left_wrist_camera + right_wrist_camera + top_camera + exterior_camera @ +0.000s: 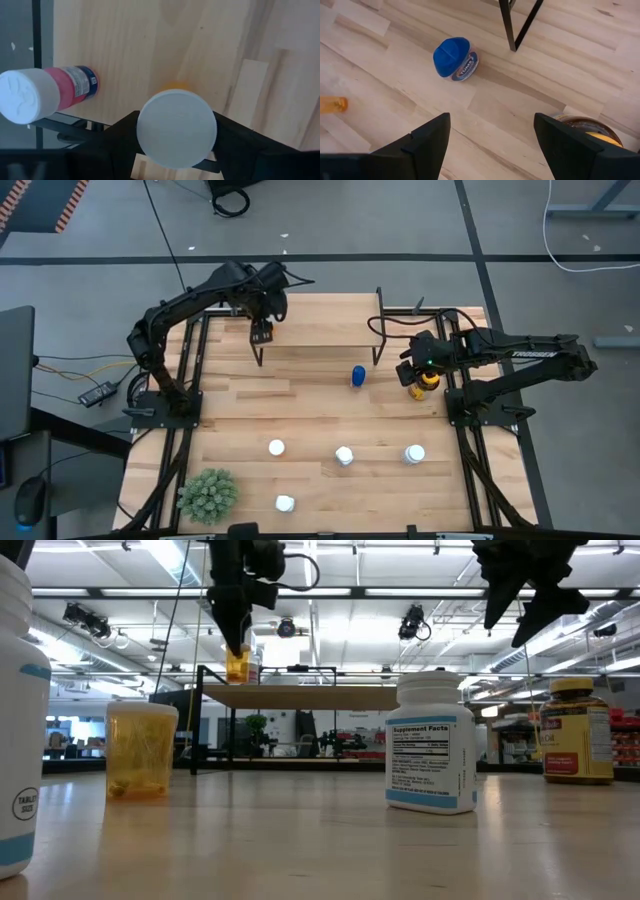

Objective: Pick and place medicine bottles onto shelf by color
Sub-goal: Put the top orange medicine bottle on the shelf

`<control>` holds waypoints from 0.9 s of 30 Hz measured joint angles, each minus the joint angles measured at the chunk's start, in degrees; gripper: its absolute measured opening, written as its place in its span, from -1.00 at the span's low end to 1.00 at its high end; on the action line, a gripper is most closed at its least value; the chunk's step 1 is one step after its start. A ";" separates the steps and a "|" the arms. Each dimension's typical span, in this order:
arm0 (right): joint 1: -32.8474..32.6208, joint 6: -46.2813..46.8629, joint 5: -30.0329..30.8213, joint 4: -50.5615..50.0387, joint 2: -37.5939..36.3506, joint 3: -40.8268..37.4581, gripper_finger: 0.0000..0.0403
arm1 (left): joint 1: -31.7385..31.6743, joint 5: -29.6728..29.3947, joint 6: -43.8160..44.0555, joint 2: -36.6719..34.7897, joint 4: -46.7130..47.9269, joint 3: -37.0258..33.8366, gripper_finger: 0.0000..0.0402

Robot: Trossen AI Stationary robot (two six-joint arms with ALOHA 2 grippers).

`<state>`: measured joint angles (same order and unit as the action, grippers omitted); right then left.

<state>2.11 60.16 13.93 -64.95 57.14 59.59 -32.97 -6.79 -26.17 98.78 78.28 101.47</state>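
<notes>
My left gripper (262,328) is over the left end of the shelf (320,332), shut on an orange bottle with a white cap (176,127). In the low view the bottle (237,665) hangs at the shelf top (300,697); I cannot tell whether it touches. A pinkish bottle (50,92) stands on the shelf beside it. My right gripper (495,145) is open and empty above the table, between the blue bottle (454,59) and the yellow-capped amber bottle (587,132), both standing on the tabletop. My left gripper pinches the orange bottle between its two fingers at the white cap's rim (142,131), one finger (235,145) on each side. The fingers come from above, pointing down. The bottle hangs upright below them, its orange body (237,668) just over the shelf board.
Several white-capped bottles (344,455) stand on the near half of the table, one (432,745) close to the low camera beside an orange one (140,750). A green spiky plant (208,493) sits at the near left corner. A black shelf leg (517,25) stands beyond the blue bottle.
</notes>
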 joint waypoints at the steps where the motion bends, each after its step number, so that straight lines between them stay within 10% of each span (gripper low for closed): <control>1: 0.00 -0.01 0.00 0.00 0.00 0.01 0.47 | 0.23 0.00 0.00 0.00 0.04 0.00 0.14; 27: 0.00 -1.66 0.90 0.00 0.00 0.00 0.47 | 0.46 0.00 0.31 1.03 0.78 0.02 0.15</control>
<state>2.11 58.50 14.83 -64.95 57.14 59.59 -32.51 -6.79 -25.87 99.81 79.06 101.49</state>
